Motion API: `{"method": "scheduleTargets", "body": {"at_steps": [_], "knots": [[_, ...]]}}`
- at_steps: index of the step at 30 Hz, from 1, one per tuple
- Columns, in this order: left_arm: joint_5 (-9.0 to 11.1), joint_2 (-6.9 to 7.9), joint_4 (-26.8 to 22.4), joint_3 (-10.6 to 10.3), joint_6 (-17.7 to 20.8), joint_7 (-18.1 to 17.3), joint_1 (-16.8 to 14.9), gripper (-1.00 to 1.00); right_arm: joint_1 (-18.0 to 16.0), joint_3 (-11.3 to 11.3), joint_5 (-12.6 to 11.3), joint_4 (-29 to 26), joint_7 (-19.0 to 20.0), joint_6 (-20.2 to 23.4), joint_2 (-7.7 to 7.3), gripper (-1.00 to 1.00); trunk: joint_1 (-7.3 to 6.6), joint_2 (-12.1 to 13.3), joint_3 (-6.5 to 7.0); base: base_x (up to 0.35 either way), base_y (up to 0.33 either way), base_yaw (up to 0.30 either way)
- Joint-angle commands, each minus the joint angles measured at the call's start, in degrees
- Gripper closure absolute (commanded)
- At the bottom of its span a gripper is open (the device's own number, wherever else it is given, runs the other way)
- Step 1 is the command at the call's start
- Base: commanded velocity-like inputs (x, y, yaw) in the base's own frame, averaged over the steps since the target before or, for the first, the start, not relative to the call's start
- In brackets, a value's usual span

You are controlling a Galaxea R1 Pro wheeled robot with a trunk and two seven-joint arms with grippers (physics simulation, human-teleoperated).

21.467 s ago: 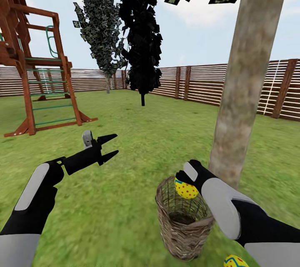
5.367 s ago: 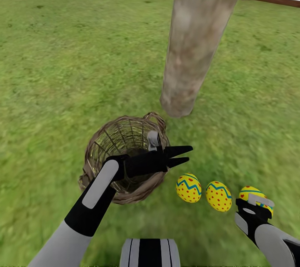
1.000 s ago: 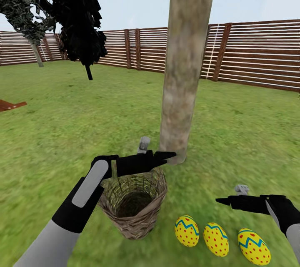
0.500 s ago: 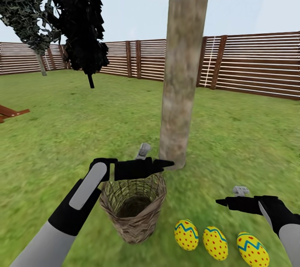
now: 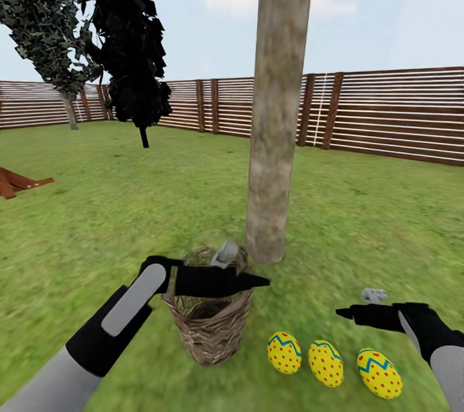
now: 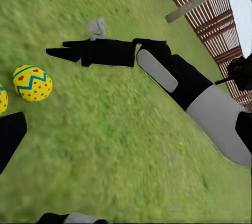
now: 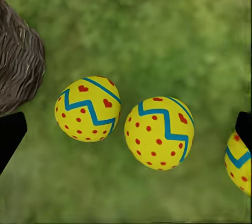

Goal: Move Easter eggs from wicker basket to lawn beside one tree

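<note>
Three Easter eggs (image 5: 284, 353) (image 5: 325, 364) (image 5: 379, 373), yellow with red dots and a blue zigzag, lie in a row on the lawn (image 5: 129, 206). They rest just right of the wicker basket (image 5: 209, 328), in front of the thick tree (image 5: 270, 141). My left gripper (image 5: 261, 281) hovers across the basket's mouth. My right gripper (image 5: 341, 313) hangs above the eggs. In the right wrist view two eggs (image 7: 88, 109) (image 7: 159, 132) lie between its spread fingertips (image 7: 10, 135), and the basket (image 7: 18, 74) sits at the edge. Both grippers are open and hold nothing.
A wooden slat fence (image 5: 386, 116) closes the garden behind the tree. A thin-trunked black-foliage tree (image 5: 132, 58) stands at the back left. A piece of red-brown play frame (image 5: 19, 181) sits at the left edge. Open grass spreads around.
The head view has tilted up, so more sky and fence show. Eggs and basket lie where they were. The left gripper now sits lower against the basket's rim.
</note>
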Motion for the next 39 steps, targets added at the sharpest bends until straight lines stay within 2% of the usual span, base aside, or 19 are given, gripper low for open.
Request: {"method": "scheduleTargets", "body": {"at_steps": [1, 3, 5, 6, 12, 13, 16, 18, 21, 22, 23, 27, 29, 30, 34, 35, 38, 39], "knots": [[-0.1, 0.45, 0.0, -0.7, 0.1, -0.2, 0.0, -1.0, 0.0, -0.5, 0.5, 0.1, -0.8, 0.3, 0.22, -1.0, -0.04, 0.0, 0.17, -0.009, 0.0, 0.0], [-0.2, 0.97, 0.2, -2.3, 0.0, -0.1, 0.0, -1.0, 0.0, -0.5, 0.5, 0.3, -4.1, 0.4, 0.56, -1.0, -0.09, 0.0, 0.61, -0.004, 0.0, 0.0], [-0.4, 1.05, 0.9, -3.7, -0.1, 0.1, 0.0, -1.0, 0.0, -0.5, 0.5, 0.4, -5.3, 0.4, 0.68, -1.0, -0.14, 0.0, 1.06, -0.001, 0.0, 0.0], [-0.4, 1.1, 1.6, -5.1, -0.2, 0.8, 0.1, -1.0, 0.0, -0.4, 0.4, 0.4, -5.9, 0.5, 0.72, -1.0, -0.17, 0.1, 1.28, 0.0, 0.0, 0.0], [-0.3, 1.15, 2.5, -10.4, -0.4, 7.1, 0.6, -1.0, 0.0, -0.4, 0.4, 1.9, -8.7, 0.5, 0.69, -1.0, -0.32, 0.1, 2.61, 0.0, 0.0, 0.0], [-0.3, 1.12, 3.0, -12.1, -0.5, 8.8, 0.7, -1.0, 0.0, -0.4, 0.4, 2.8, -9.9, 0.5, 0.72, -1.0, -0.35, 0.2, 2.83, 0.0, 0.0, 0.0], [-0.2, 0.88, 5.2, -15.2, -0.9, 10.9, 1.2, -1.0, 0.0, -0.4, 0.4, 4.0, -12.1, 0.5, 1.08, -1.0, -0.42, 0.2, 3.49, 0.0, 0.0, 0.0], [-0.4, 0.61, 8.2, -16.4, -1.5, 11.6, 2.2, -1.0, 0.0, -0.4, 0.4, 4.6, -13.0, 0.5, 1.85, -1.0, -0.48, 0.2, 3.94, 0.0, 0.0, 0.0], [-0.5, 0.31, 12.3, -16.9, -2.6, 11.7, 2.8, -1.0, 0.0, -0.4, 0.9, 6.7, -13.6, 0.4, 2.37, -1.0, -0.55, 0.3, 4.6, 0.0, 0.0, 0.0], [-0.6, 0.06, 14.2, -17.5, -3.4, 11.8, 3.1, -1.0, 0.0, -0.4, 1.4, 7.4, -14.0, 0.4, 2.79, -1.0, -0.58, 0.3, 4.82, 0.0, 0.0, 0.0], [-0.6, -0.32, 17.1, -19.6, -5.6, 11.8, 3.3, -1.0, 0.0, -0.4, 2.3, 8.0, -15.0, 0.2, 3.77, -1.0, -0.61, 0.3, 5.04, 0.0, 0.0, 0.0], [-0.7, -0.49, 18.9, -24.3, -9.9, 11.8, 3.5, -1.0, 0.0, -0.4, 3.5, 9.5, -17.2, -2.5, 4.66, -1.0, -0.71, 0.3, 5.93, 0.0, 0.0, 0.0], [-0.7, -0.51, 19.7, -25.5, -11.0, 11.9, 3.5, -1.0, 0.0, -0.4, 3.6, 10.4, -18.0, -3.3, 4.75, -1.0, -0.76, 0.4, 6.37, 0.0, 0.0, 0.0], [-0.7, -0.74, 22.6, -26.2, -13.2, 11.9, 3.5, -1.0, 0.0, -0.4, 3.6, 11.0, -19.0, -3.7, 4.8, -1.0, -0.79, 0.4, 6.59, 0.0, 0.0, 0.0], [-0.7, -1.49, 29.0, -27.5, -15.9, 11.8, 3.5, -1.0, 0.1, -0.4, 3.4, 11.7, -19.7, -3.9, 5.54, -1.0, -0.93, 0.5, 7.47, 0.0, 0.0, 0.0], [-0.6, -2.03, 31.9, -29.2, -18.3, 11.9, 3.5, -1.0, 0.4, -0.4, 3.6, 12.9, -20.2, -4.0, 5.93, -1.0, -1.15, 0.9, 7.65, 0.0, 0.0, 0.0], [-0.6, -2.62, 35.5, -31.5, -22.0, 11.8, 3.5, -1.0, 0.5, -0.4, 3.6, 13.9, -21.6, -4.1, 6.14, -1.0, -1.81, 2.1, 8.19, 0.0, 0.0, 0.0], [-0.6, -3.6, 39.7, -32.3, -23.3, 11.8, 3.5, -1.0, 0.9, -0.4, 3.4, 14.3, -22.3, -6.0, 6.17, -1.0, -2.03, 2.5, 8.37, 0.0, 0.0, 0.0]]}}
